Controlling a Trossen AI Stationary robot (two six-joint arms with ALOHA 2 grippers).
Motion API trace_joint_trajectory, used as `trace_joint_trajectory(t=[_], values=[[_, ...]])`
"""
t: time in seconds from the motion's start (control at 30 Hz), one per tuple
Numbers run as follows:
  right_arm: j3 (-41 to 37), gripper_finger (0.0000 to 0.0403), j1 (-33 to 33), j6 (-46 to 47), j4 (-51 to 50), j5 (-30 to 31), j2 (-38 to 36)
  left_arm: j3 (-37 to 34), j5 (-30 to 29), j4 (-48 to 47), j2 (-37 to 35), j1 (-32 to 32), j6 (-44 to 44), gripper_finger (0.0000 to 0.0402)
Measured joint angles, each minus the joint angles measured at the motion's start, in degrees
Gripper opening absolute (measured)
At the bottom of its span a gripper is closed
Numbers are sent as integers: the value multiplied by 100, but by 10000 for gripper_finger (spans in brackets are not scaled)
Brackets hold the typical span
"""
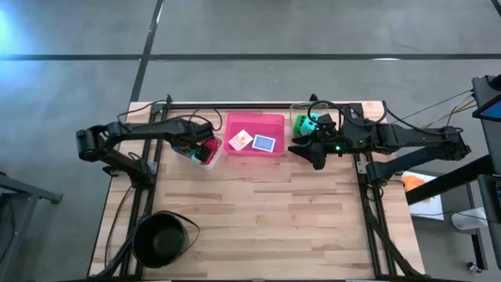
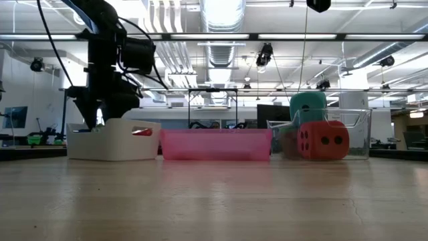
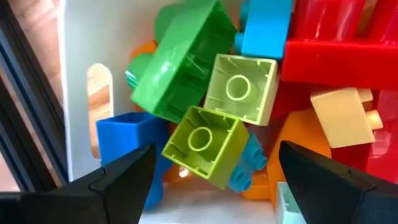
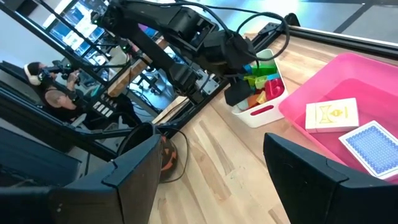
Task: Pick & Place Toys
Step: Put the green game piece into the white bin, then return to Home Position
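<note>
Poised over the white rectangular plastic tray (image 1: 205,152) at about ten o'clock on the light wooden table (image 1: 258,211), my left gripper (image 3: 214,171) stands with its two dark fingers spread wide and nothing between them. Under it in that tray lie the small bright plastic blocks (image 3: 224,93): two lime green ones, a darker green one, a blue one, orange ones, a cream one and big red pieces, all heaped together. Just beside the white tray, at twelve o'clock, sits the pink rectangular plastic tray (image 1: 254,122) with two small cards in it, a white-and-yellow card (image 4: 332,114) and a blue-backed card (image 4: 372,142), lying side by side. My right gripper (image 4: 208,165) hangs near two o'clock, between the pink tray and the clear rectangular tray (image 2: 358,134), fingers parted and empty. In the clear tray I see a big red dotted die (image 2: 324,140) with a teal die (image 2: 308,107) on top; a green shape (image 1: 301,124) there may be a third die, though my arm hides much of it. A black round bowl (image 1: 156,237) sits at seven o'clock, well apart.
</note>
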Motion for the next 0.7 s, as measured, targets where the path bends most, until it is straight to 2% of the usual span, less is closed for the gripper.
trace_joint_trajectory(t=[0.13,0.33,0.43,0.57,0.7], values=[[0,271,1,0,-9,0,0,0,17,-31,-143,-2,46,339],[0,270,-20,-20,-8,22,-78,62,623,-32,-669,-10,47,339],[0,257,-98,-23,-28,34,-196,188,903,-16,-1079,-20,30,328],[2,207,-210,-216,-31,49,-364,429,1021,26,-1643,-125,30,276],[2,140,-307,-473,-81,47,-451,563,1114,367,-2113,-302,34,190]])
